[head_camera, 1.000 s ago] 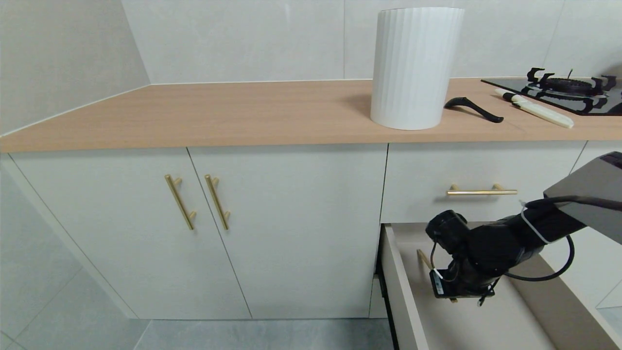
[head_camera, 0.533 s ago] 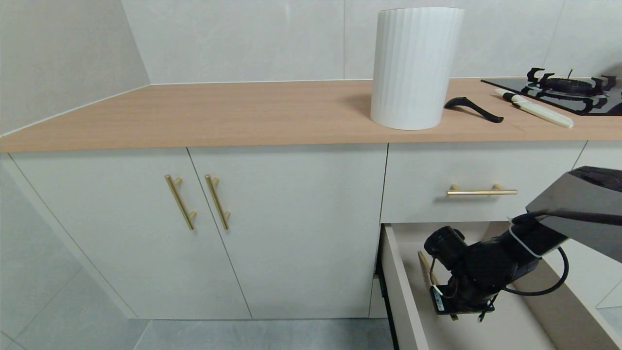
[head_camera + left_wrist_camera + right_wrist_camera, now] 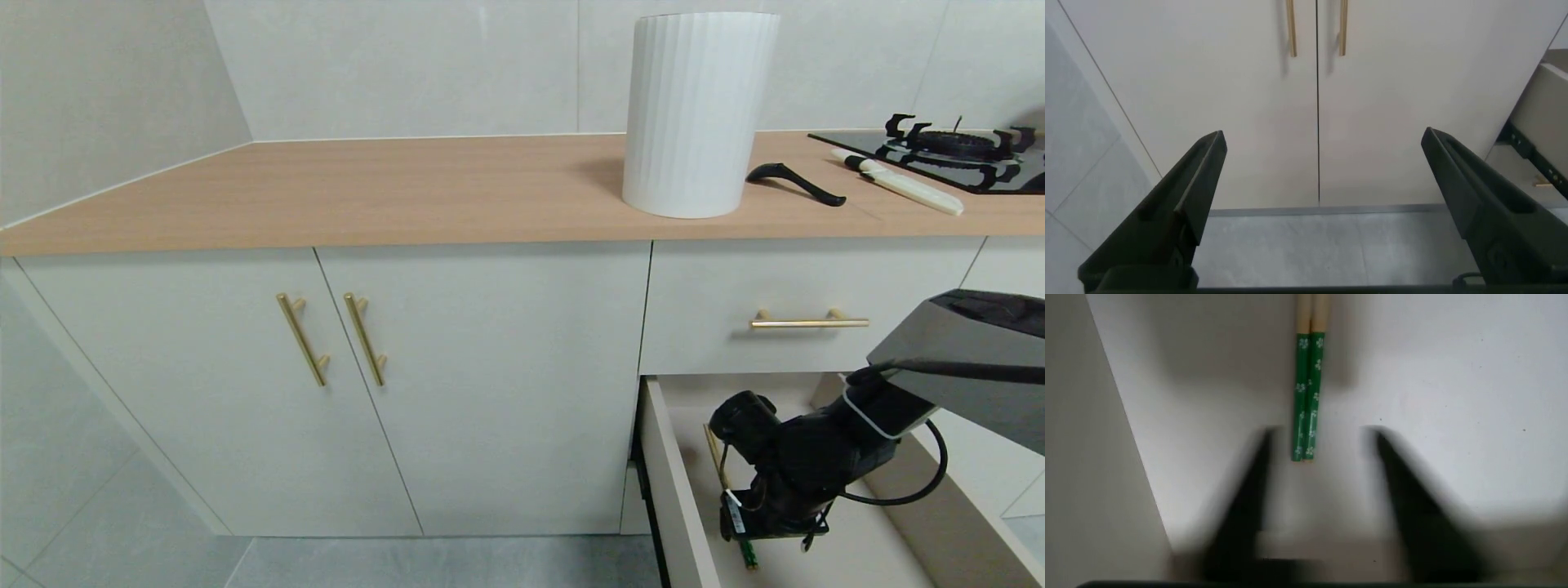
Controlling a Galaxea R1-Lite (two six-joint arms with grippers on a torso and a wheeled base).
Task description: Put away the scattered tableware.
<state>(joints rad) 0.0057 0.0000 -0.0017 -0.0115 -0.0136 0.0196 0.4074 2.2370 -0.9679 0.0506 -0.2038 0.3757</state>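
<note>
A pair of wooden chopsticks (image 3: 1306, 392) with green flowered ends lies on the floor of the open lower drawer (image 3: 671, 478), along its left wall. In the head view their wooden part (image 3: 717, 453) runs under the right wrist and the green tip (image 3: 747, 560) pokes out below it. My right gripper (image 3: 1319, 506) hangs low inside the drawer right over them, open, fingers (image 3: 1241, 498) apart on either side and not touching the sticks. My left gripper (image 3: 1323, 212) is open and holds nothing, facing the cabinet doors low near the floor.
On the countertop stand a tall white ribbed container (image 3: 694, 114), a black-handled utensil (image 3: 796, 181) and a white knife (image 3: 898, 184) beside the gas hob (image 3: 955, 147). A shut drawer with a gold handle (image 3: 808, 322) sits just above the open one. Two cabinet doors (image 3: 326, 339) are shut.
The right arm has sunk lower into the drawer and drawn toward its front. The green chopstick tip now shows below the wrist, and the fingers have parted from the sticks.
</note>
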